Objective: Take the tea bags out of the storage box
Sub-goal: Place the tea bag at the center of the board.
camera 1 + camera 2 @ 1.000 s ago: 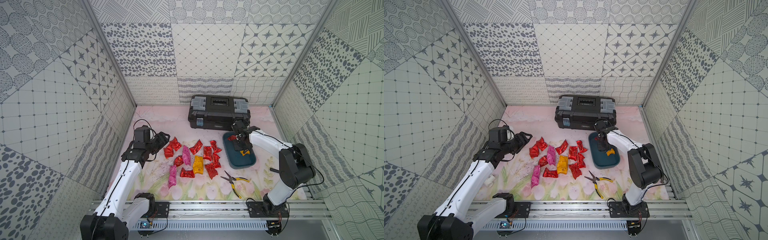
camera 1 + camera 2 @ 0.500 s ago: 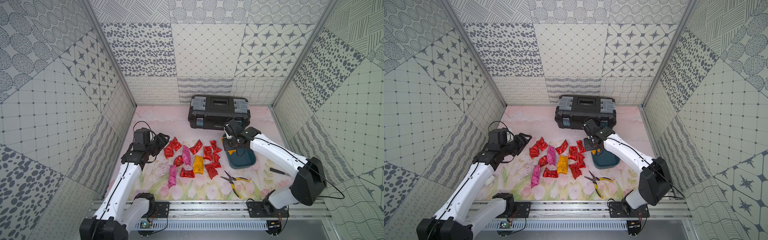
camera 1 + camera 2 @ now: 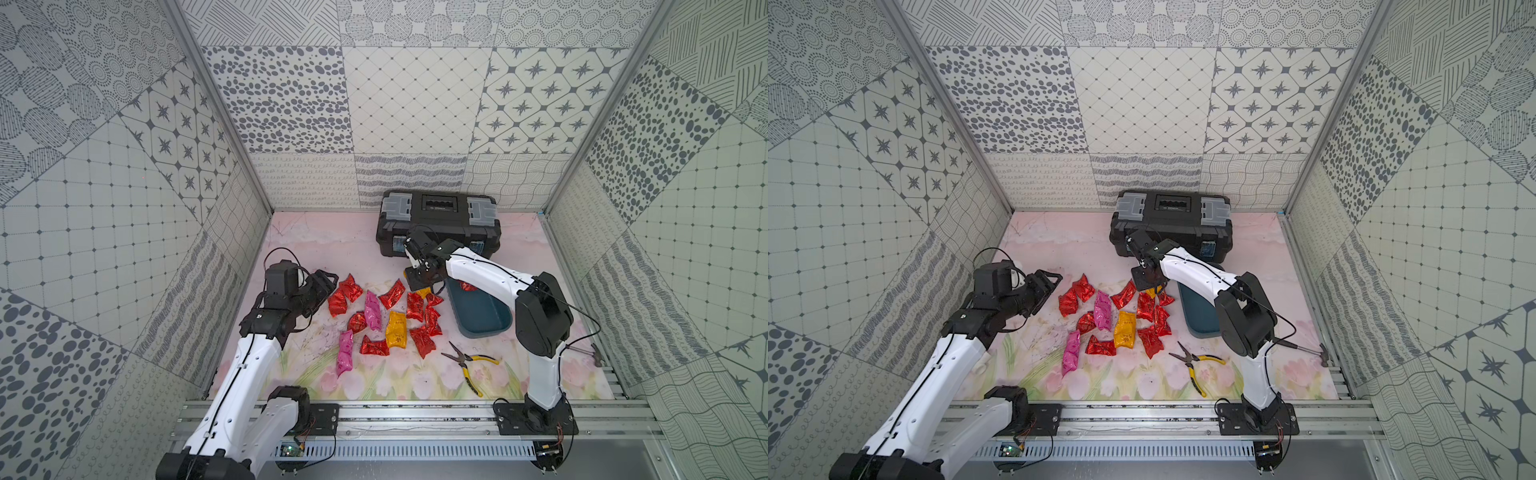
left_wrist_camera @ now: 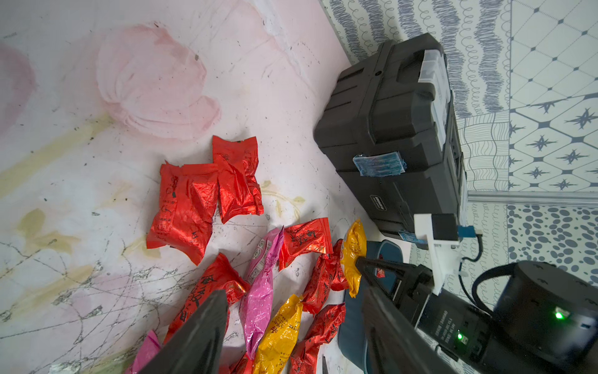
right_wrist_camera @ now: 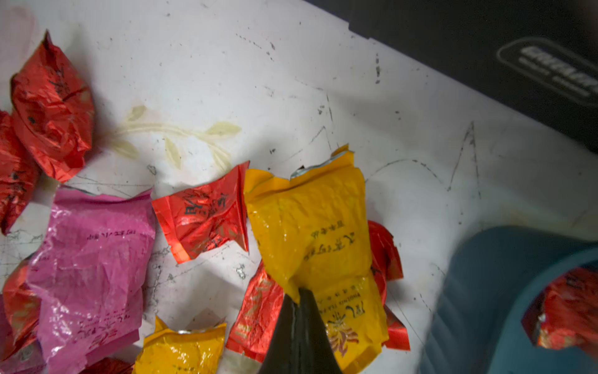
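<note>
ok so the right claw (image 5: 299, 301) is clamped tight on a yellow tea bag (image 5: 310, 233), pinching it by the middle of one side edge, and its wrist view shows that really clearly. In a top view that claw sits just right of centre frame, right at the upper left corner of the storage box (image 3: 482, 320). The yellow bag peeks out from under it, over the upper right edge of the pile. Can't tell if it's touching the red ones below or hanging clear

left claw (image 3: 326, 282) is wide open with nothing in it. It hovers left of centre, just beside the leftmost red bags but not touching them

the other tea bags (image 3: 372, 309) are spread on the surface (image 3: 324, 237) in the middle of the frame, left of the box: mostly red, two pink, one more yellow. One red tea bag (image 3: 467, 286) sits inside the box, up at its top end, partly hidden

upper centre there's a black toolbox (image 3: 438, 224) at the back, lid down. Yellow-handled pliers (image 3: 469, 361) lie below the box, toward the lower right, apart from the bags
</note>
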